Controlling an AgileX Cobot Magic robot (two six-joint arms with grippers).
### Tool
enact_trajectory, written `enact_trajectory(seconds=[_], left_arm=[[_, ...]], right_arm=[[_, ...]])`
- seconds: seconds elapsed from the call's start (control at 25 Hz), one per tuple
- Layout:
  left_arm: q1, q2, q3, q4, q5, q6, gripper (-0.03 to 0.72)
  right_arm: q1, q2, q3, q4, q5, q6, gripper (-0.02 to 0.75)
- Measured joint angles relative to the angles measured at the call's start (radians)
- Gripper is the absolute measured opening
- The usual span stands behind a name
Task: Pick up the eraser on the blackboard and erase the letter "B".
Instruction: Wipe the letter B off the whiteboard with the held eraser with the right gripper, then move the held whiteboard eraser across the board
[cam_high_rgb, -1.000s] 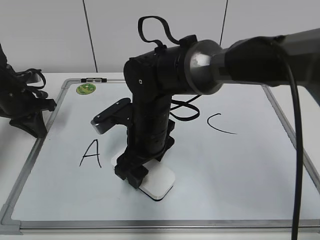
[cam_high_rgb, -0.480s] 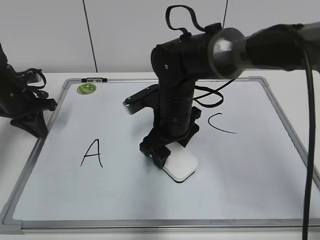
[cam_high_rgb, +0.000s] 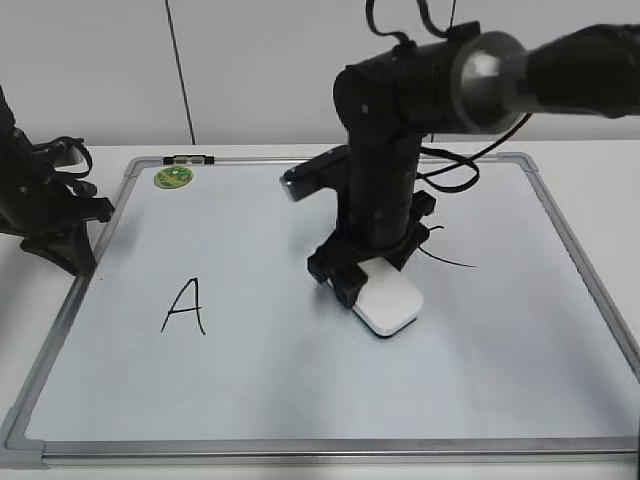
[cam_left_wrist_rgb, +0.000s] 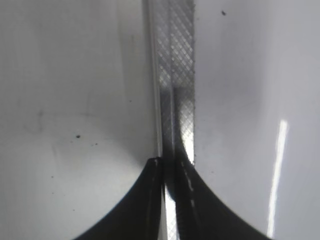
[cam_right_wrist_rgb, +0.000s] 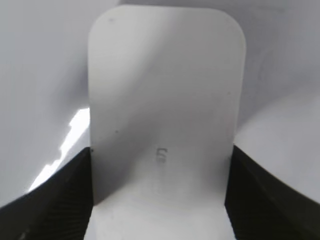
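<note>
Right end effector (cam_high_rgb: 368, 283): we see it pinching the eraser (cam_high_rgb: 388, 303) by its long sides, flat on the blackboard (cam_high_rgb: 250, 380).
Left end effector (cam_left_wrist_rgb: 167, 200): parked at the board's left frame; we cannot tell its state.
Letter "B": none visible between the "A" (cam_high_rgb: 184, 306) and the "C" (cam_high_rgb: 445, 260) (mostly hidden by the arm).
Risk: we judge the eraser, so near the "C", could smear it.
</note>
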Motion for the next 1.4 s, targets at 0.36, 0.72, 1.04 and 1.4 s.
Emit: enact_trajectory(seconds=[0.36, 0.72, 1.04, 1.4], left_arm=[[0.000, 0.002, 0.000, 0.002, -0.002, 0.000, 0.060], [0.000, 0.002, 0.000, 0.004, -0.003, 0.004, 0.067], [0.000, 0.002, 0.000, 0.004, -0.003, 0.004, 0.069], [0.000, 0.002, 0.000, 0.005, -0.003, 0.004, 0.069]], right_arm=[[-0.022, -0.209, -0.004, 0.017, -0.011, -0.013, 0.542], [-0.235, -0.263, -0.004, 0.012, 0.027, -0.013, 0.541], [-0.459, -0.263, 0.137, 0.042, -0.019, -0.009, 0.542], [-0.601, -0.263, 0.278, 0.138, -0.150, -0.057, 0.541]])
